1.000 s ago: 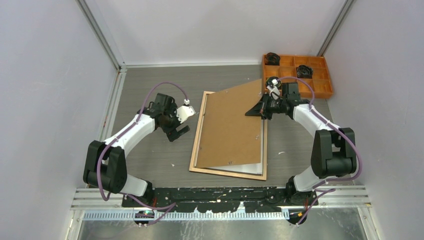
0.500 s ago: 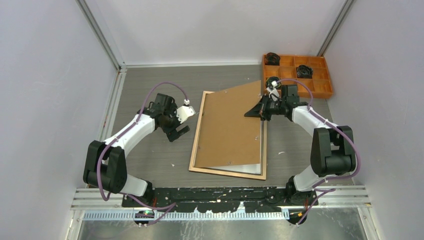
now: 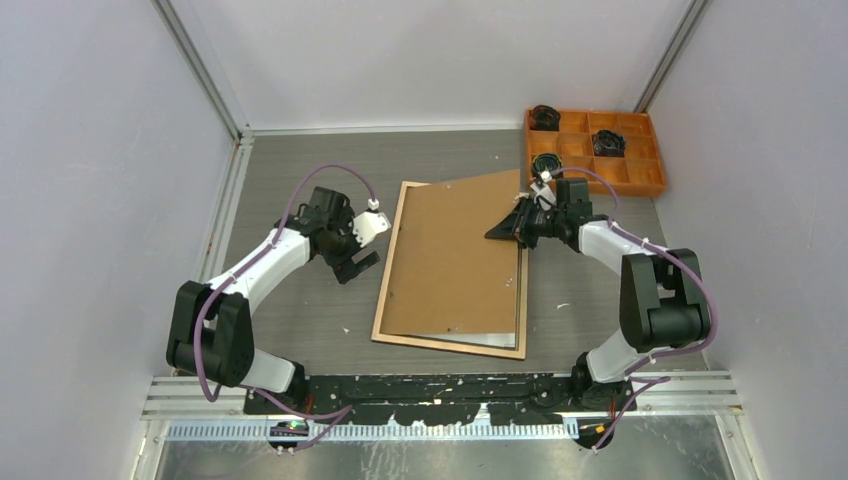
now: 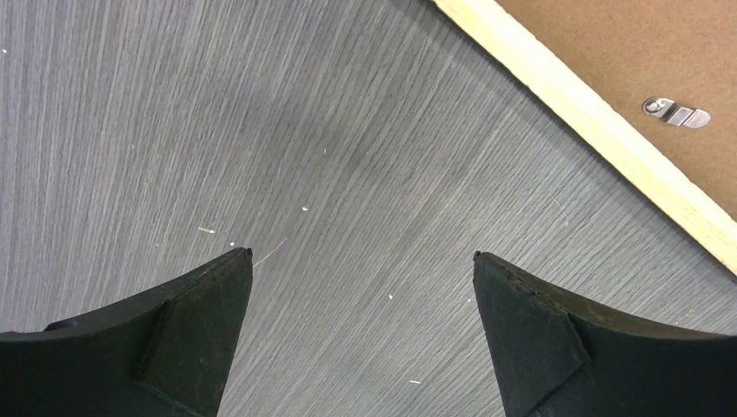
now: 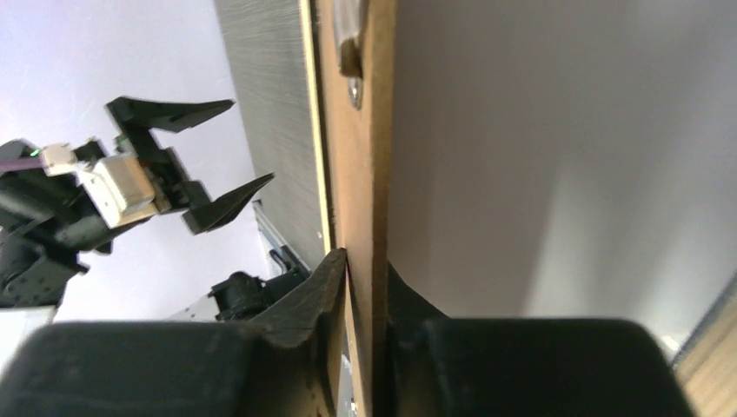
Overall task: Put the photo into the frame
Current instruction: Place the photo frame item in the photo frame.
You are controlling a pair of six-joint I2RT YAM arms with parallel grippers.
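Observation:
The frame [image 3: 384, 292] lies back up on the table, its light wood rail showing, also in the left wrist view [image 4: 591, 104]. The brown hardboard backing panel [image 3: 450, 260] lies over it, slightly askew. A pale strip [image 3: 475, 340] shows under the panel's near edge; I cannot tell if it is the photo, whose picture side is hidden. My right gripper [image 3: 510, 225] is starting to open on the panel's far right edge [image 5: 365, 174], one finger on each face [image 5: 365, 269]. My left gripper [image 3: 358, 262] is open and empty just left of the frame, over bare table [image 4: 362, 254].
An orange compartment tray [image 3: 650, 183] with black items stands at the back right, close behind the right wrist. A metal turn tab [image 4: 676, 111] sits on the panel near the frame's left rail. White walls enclose the table on three sides.
My right gripper has moved down a little with the panel's edge in it. The panel has swung closer in line with the frame, and the frame has slid a little left. The left arm has not moved.

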